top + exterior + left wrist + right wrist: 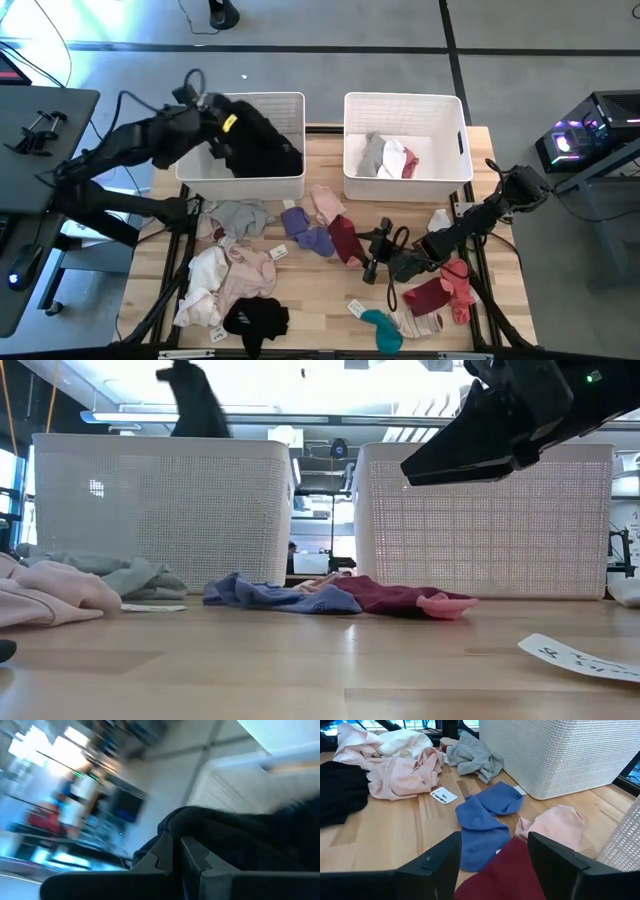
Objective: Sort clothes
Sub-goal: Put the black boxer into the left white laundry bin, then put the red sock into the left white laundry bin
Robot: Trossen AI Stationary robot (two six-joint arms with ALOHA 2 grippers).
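Observation:
My left gripper (218, 120) is raised over the left white bin (290, 180) and is shut on a black garment (260, 145). In the low view the garment (195, 405) shows above the bin's rim. My right gripper (366, 252) stands open and low over the table's middle. A maroon garment (505, 870) and a blue one (480, 825) lie flat on the wood between and ahead of its fingers. Whether the fingers touch the maroon garment, I cannot tell. More clothes are scattered over the table. My left gripper pinches the black garment between its two shut fingers (192, 857). Bunched cloth (225, 832) bulges just past the fingertips; one layer or several, I cannot tell. The rest hangs below the gripper into the left bin (265, 155), clear of the table.
The right white bin (405, 97) holds grey, white and red pieces (390, 155). On the table lie a pink and white heap (225, 280), a black piece (255, 320), a grey one (240, 215), a teal sock (380, 325), red and pink ones (445, 290) and paper tags (443, 795).

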